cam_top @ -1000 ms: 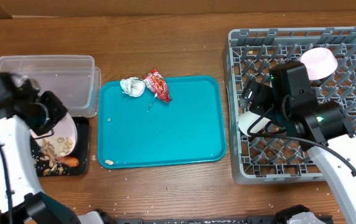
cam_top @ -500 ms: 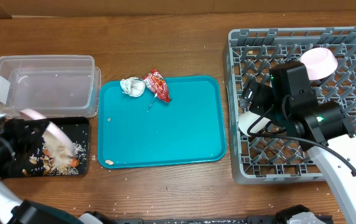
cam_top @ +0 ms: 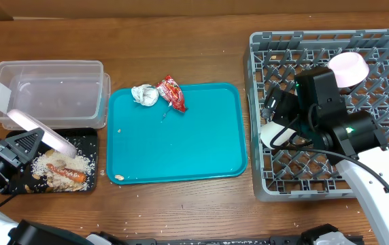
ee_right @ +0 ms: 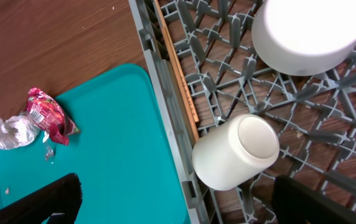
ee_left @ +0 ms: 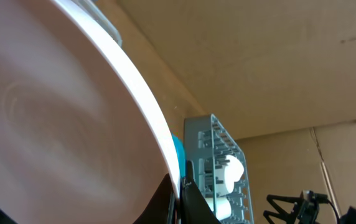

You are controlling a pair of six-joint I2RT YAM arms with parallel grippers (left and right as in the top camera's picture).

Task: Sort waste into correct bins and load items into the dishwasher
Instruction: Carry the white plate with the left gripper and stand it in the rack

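At the near left edge of the table (cam_top: 181,34), the left gripper (cam_top: 19,146) is clamped on the rim of a pink plate (cam_top: 41,131). The plate is tilted steeply over the black bin (cam_top: 91,160). In the left wrist view the plate (ee_left: 53,118) fills most of the frame, and the dark fingertips (ee_left: 187,199) pinch its edge at the bottom. Rice and an orange piece of food (cam_top: 69,175) lie in the bin under the plate.

Just right of the bin sits the teal tray (cam_top: 181,143), with a crumb (cam_top: 118,177) at its near left corner.

Right of the tray stands the grey rack (cam_top: 262,187). The right gripper (ee_right: 175,182) hangs over its left side with the jaws wide apart, holding nothing. A white cup (ee_right: 237,152) lies on its side between them, against the rack's left wall. A thin wooden stick (ee_right: 178,81) runs along that wall.

On the tray's far edge a crumpled silver wrapper (cam_top: 143,95) and a red wrapper (cam_top: 171,92) lie touching.

Behind the bin, a clear tub (cam_top: 52,92) sits against it with specks inside.

Farthest back in the rack, a pink bowl (cam_top: 348,68) rests tilted on the tines.
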